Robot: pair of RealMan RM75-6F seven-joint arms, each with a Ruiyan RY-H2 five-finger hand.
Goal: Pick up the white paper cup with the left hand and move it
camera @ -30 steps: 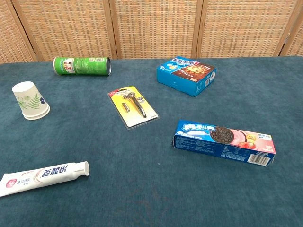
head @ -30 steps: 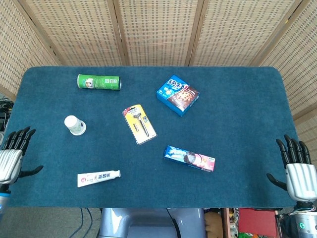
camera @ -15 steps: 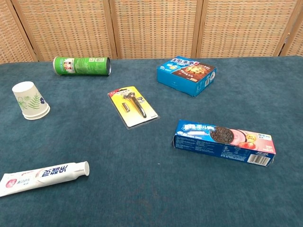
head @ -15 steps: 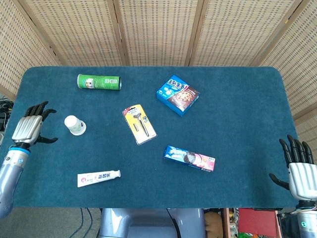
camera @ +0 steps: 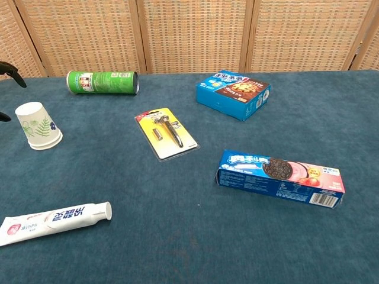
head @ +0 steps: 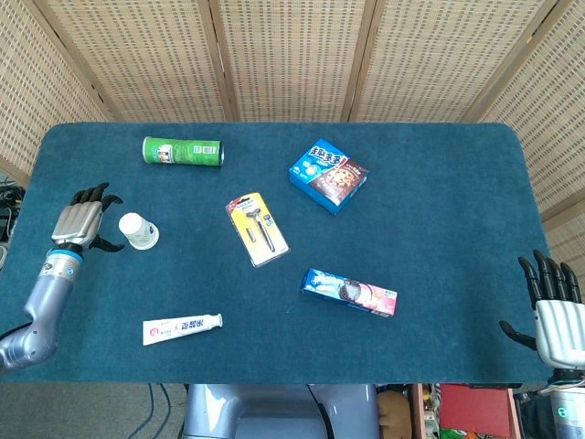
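Note:
The white paper cup [head: 138, 230] stands upside down on the blue table, with a leaf print showing on the cup [camera: 38, 125] in the chest view. My left hand [head: 80, 222] is just left of it, fingers spread and holding nothing, a small gap between hand and cup. Only its dark fingertips [camera: 13, 70] show at the left edge of the chest view. My right hand [head: 556, 309] hangs off the table's front right corner, fingers apart and empty.
A green can [head: 183, 151] lies behind the cup. A toothpaste tube [head: 182, 326] lies in front of it. Toward the middle are a yellow razor pack [head: 257, 228], a blue cookie box [head: 327, 175] and a blue biscuit pack [head: 350, 292].
My left hand has come lower and moved away from the table's front left edge and rightward until it is beside the cup. My right hand has sunk a little lower. The cup has not moved.

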